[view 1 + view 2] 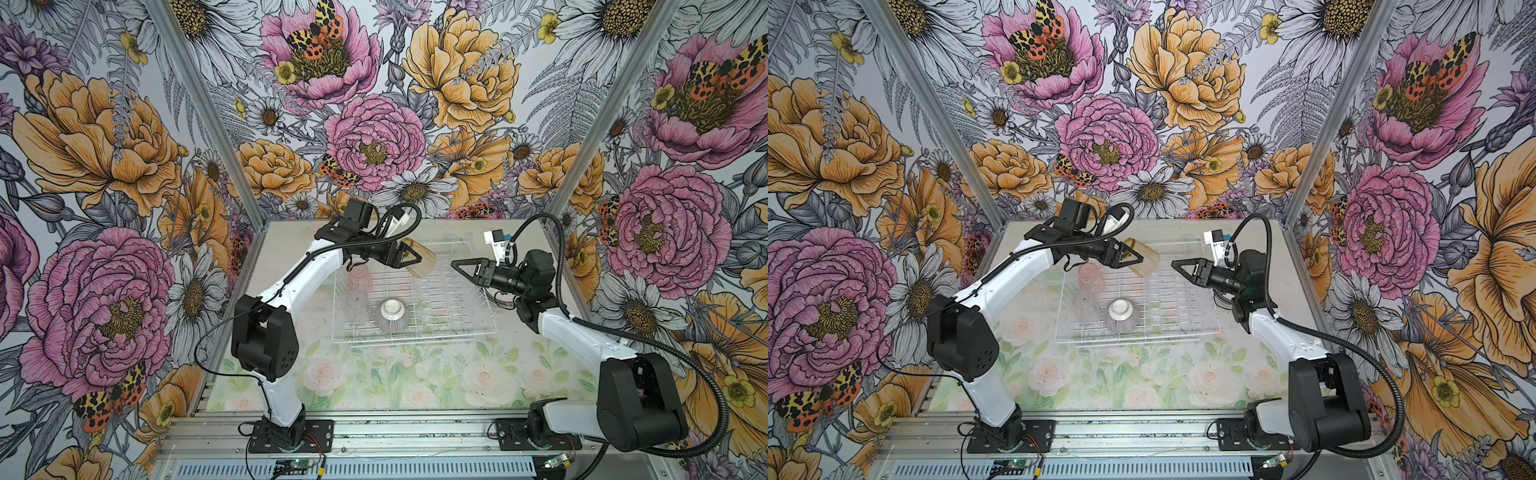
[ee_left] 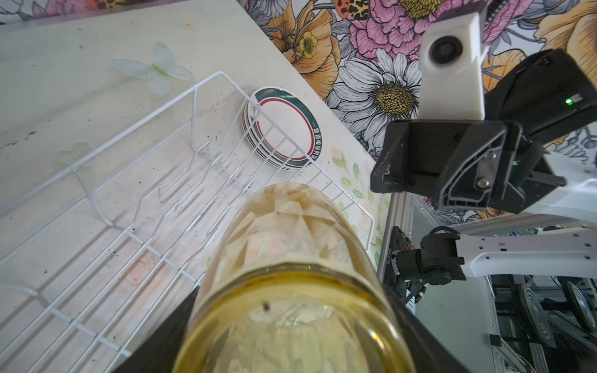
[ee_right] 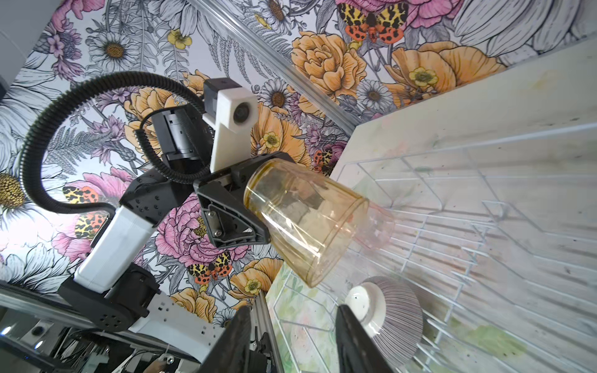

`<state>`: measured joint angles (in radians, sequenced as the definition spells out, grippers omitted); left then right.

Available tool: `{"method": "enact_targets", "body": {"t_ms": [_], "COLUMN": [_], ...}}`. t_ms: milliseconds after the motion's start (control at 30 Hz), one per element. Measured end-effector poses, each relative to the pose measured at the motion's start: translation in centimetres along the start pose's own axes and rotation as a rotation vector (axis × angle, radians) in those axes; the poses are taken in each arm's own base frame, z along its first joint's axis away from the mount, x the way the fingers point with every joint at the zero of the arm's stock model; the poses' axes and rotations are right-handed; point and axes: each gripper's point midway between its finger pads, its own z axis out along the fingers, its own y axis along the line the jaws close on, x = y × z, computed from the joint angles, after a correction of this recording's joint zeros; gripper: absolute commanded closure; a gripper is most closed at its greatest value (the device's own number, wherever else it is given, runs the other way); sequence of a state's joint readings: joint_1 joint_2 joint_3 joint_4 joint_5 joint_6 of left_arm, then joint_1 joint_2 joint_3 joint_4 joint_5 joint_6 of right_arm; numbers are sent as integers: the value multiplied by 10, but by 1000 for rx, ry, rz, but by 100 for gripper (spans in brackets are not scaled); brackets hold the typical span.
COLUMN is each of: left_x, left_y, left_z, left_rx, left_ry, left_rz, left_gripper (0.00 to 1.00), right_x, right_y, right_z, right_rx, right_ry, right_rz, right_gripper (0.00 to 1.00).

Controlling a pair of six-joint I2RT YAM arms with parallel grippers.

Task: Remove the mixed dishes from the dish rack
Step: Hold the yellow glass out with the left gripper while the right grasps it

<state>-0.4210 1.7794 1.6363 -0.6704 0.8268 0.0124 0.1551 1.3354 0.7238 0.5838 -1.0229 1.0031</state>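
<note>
The white wire dish rack (image 1: 415, 337) (image 1: 1133, 340) (image 2: 129, 129) (image 3: 484, 210) sits mid-table. My left gripper (image 1: 417, 257) (image 1: 1140, 259) (image 2: 290, 323) is shut on an amber tumbler (image 1: 424, 262) (image 1: 1146, 262) (image 2: 290, 252) (image 3: 307, 222), held tilted above the rack's back part. My right gripper (image 1: 455, 264) (image 1: 1175, 264) (image 3: 292, 310) is open and empty, pointing at the tumbler from a short gap away. In the rack are an upturned ribbed bowl (image 1: 392, 318) (image 1: 1121, 318) (image 3: 397, 306), a pink tumbler (image 1: 359, 276) (image 1: 1091, 276) and a clear tumbler (image 1: 359, 305) (image 1: 1086, 301).
A stack of teal-and-red rimmed plates (image 2: 281, 129) lies on the table just outside the rack's wire wall. Floral walls close in the back and both sides. A metal rail (image 1: 374, 432) with both arm bases runs along the front.
</note>
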Motion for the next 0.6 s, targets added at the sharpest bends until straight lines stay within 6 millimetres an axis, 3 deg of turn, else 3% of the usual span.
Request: {"method": "enact_targets", "body": {"t_ms": [300, 600], "left_x": [-12, -16], "left_y": [-24, -28], "left_z": [-1, -2], "left_rx": [155, 238], "left_ry": [-75, -131], "left_rz": [-3, -30], "left_gripper": [60, 61], "right_x": [-4, -6], "right_y": [18, 29], "right_z": [13, 19], "right_rx": [-102, -172], "right_ry": [-8, -18], "right_rz": [3, 16], "right_gripper": [56, 57]}}
